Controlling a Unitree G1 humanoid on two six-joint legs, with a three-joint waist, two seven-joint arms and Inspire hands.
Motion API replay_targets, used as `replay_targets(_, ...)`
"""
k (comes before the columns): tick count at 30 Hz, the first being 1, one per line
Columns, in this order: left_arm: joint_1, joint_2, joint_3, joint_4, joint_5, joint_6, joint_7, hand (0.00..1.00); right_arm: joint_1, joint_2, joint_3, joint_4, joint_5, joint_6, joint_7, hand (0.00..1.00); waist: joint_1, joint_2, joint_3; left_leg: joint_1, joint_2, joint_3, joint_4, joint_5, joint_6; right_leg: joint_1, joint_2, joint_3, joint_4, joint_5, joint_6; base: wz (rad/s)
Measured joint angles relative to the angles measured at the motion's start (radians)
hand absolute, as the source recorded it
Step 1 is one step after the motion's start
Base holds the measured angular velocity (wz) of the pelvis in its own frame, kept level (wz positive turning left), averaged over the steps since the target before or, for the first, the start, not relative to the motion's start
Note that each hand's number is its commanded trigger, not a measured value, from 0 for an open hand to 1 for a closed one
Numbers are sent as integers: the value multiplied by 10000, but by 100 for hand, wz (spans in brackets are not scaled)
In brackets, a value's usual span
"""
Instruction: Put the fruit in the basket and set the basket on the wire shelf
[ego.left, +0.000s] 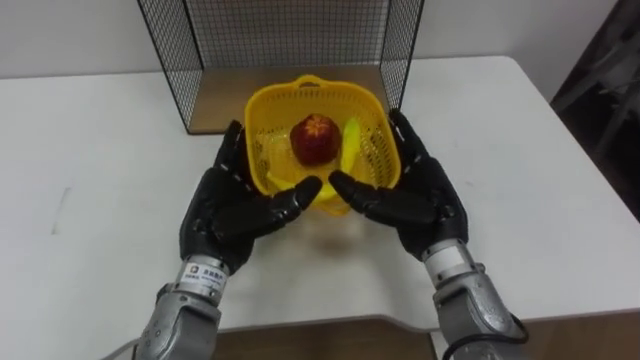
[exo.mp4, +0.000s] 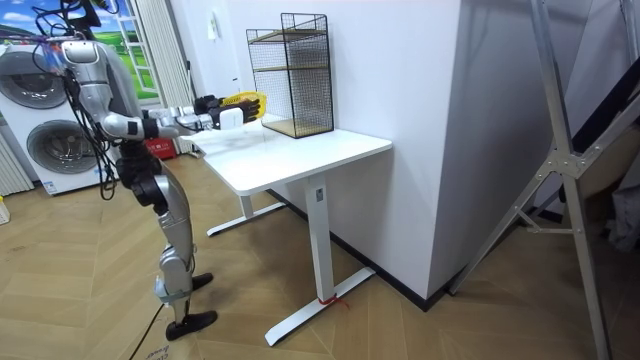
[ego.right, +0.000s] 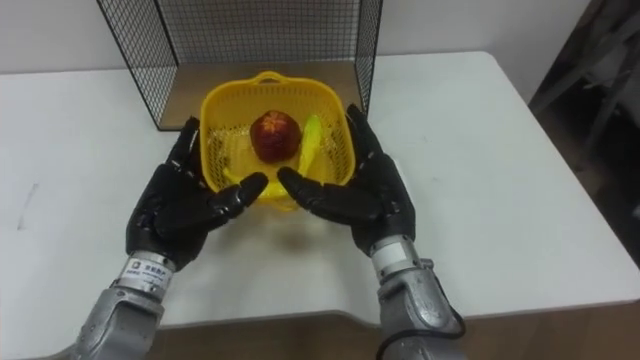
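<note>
A yellow plastic basket (ego.left: 310, 93) is held between my two black hands just in front of the wire shelf (ego.left: 290, 40). Inside it lie a red apple (ego.left: 316, 139) and a yellow banana (ego.left: 350, 150) leaning on its right wall. My left hand (ego.left: 225, 205) presses flat on the basket's left side, and my right hand (ego.left: 425, 195) on its right side. Both have straight fingers, with the thumbs reaching in over the front rim. In the room view I stand at the table's end with both arms stretched forward and the basket (exo.mp4: 243, 101) raised off the top.
The white table (ego.left: 90, 200) spreads out to either side. The shelf's wooden bottom board (ego.left: 225, 105) lies right behind the basket, between black mesh side walls. The shelf (exo.mp4: 292, 75) has an upper level too. Washing machines (exo.mp4: 45, 120) stand behind me.
</note>
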Motion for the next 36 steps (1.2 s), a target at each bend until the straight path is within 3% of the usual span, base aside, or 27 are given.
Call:
replay_targets(6, -349, -172, 1, -32, -52, -289, 0, 0, -133, 6, 3, -269, 33, -259, -8, 0, 14, 17, 11, 0, 0, 4, -70, -2, -6, 29, 0, -1, 7, 1, -2, 0)
replay_targets(16, -350, -343, -179, -726, -64, -831, 187, 0, -131, 34, 19, -1096, 23, -523, -80, 0, -7, 40, 36, 104, -3, 5, -123, -15, -25, 117, 0, -17, -1, 2, -3, 0)
replay_targets(32, -348, -336, -206, -726, -56, -875, 192, 0, -104, 67, 24, -1095, 13, -542, -79, 0, 6, 103, 58, 100, 22, -65, -2, -23, -32, 132, -4, -123, 144, -15, 1, 1)
replay_targets(35, -344, -302, -206, -724, -43, -870, 191, 0, -98, 68, 24, -1095, 10, -538, -79, 0, 79, 41, 53, 94, 16, -81, 62, -29, -42, 15, -30, -122, 435, -164, -20, 0)
replay_targets(36, -338, -260, -208, -723, -41, -860, 189, 0, -70, 65, 31, -1095, 13, -537, -75, 0, 128, -24, 84, 76, 22, -94, 190, -71, -69, -9, -38, -116, 580, -291, -58, 0)
